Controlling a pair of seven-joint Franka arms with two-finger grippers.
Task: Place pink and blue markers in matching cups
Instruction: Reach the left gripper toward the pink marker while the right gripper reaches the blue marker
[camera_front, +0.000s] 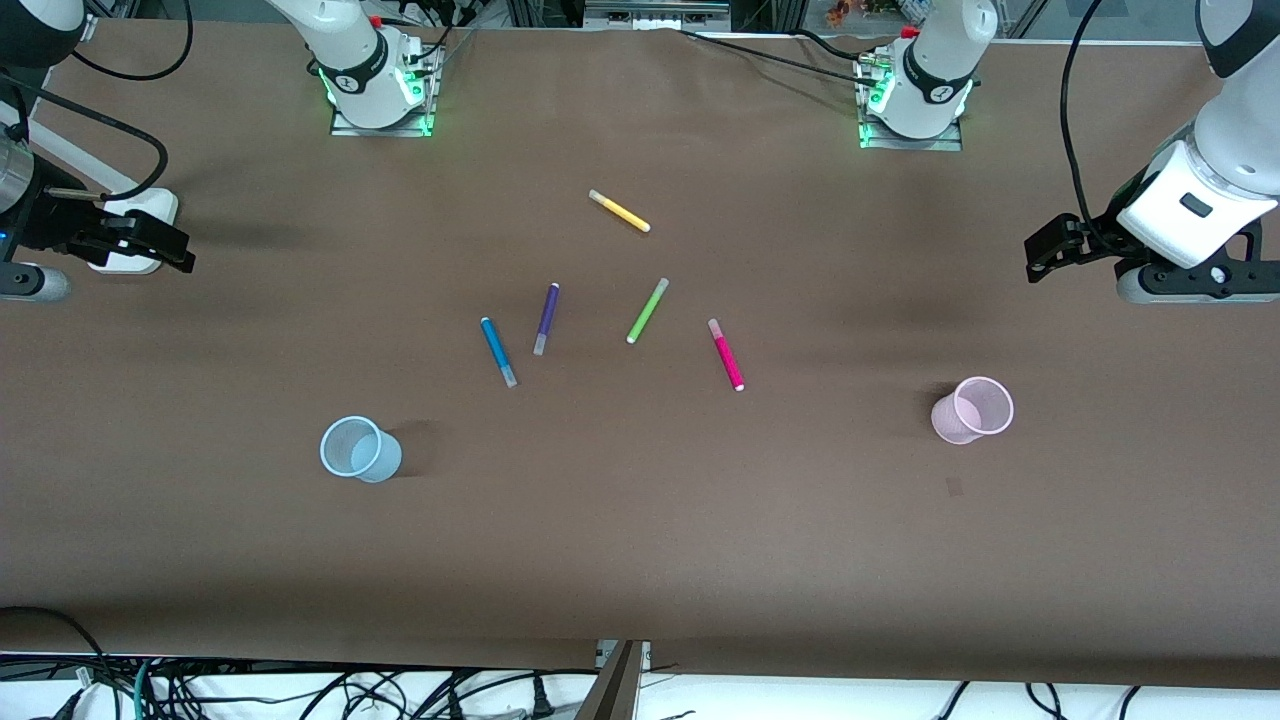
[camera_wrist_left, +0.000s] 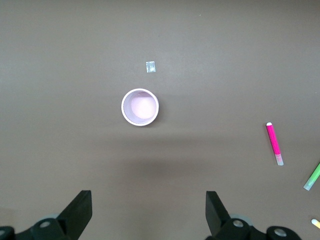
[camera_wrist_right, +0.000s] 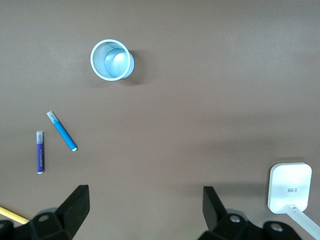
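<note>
Both grippers, left gripper (camera_wrist_left: 148, 215) and right gripper (camera_wrist_right: 145, 212), wait wide open at the bench ends. Lower squarely across the pink marker (camera_front: 726, 354), mid-bench; pink cup (camera_front: 972, 410) stands toward the left arm's end.

Two white arms, glossy rounded shells, black joint rings. Bases on metal plates, green glow at foot, red button near each. Black cables trail from bases and wrists. Left gripper (camera_front: 1040, 262): black fingers, white wrist housing with dark slot, black bracket below. Right gripper (camera_front: 175, 252): black, angular fingers.
</note>
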